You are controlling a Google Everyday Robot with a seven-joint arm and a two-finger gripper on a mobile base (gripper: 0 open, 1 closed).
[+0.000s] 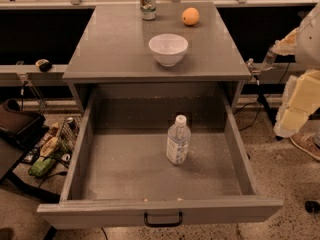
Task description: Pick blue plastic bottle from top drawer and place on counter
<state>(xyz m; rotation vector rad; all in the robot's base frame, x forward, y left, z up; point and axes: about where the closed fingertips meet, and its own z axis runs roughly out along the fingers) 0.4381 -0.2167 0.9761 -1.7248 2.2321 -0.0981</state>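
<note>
Blue plastic bottle (178, 140): upright on the floor of the open top drawer (115, 176) — near centre.
Desk (115, 44): carries white bowl (168, 49), can (147, 4), orange (190, 16).
Pincer (295, 116): right edge, outside the drawer, well apart from the bottle — open and empty.

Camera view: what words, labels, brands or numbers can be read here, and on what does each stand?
Nothing here reads clearly.
On the blue plastic bottle, upright in the top drawer: a pale label, print too blurred to read.
On the can at the back of the counter: markings too small to read.
On the white bowl and the orange: no writing.
On the claw, at the right edge outside the drawer: no markings seen.
</note>
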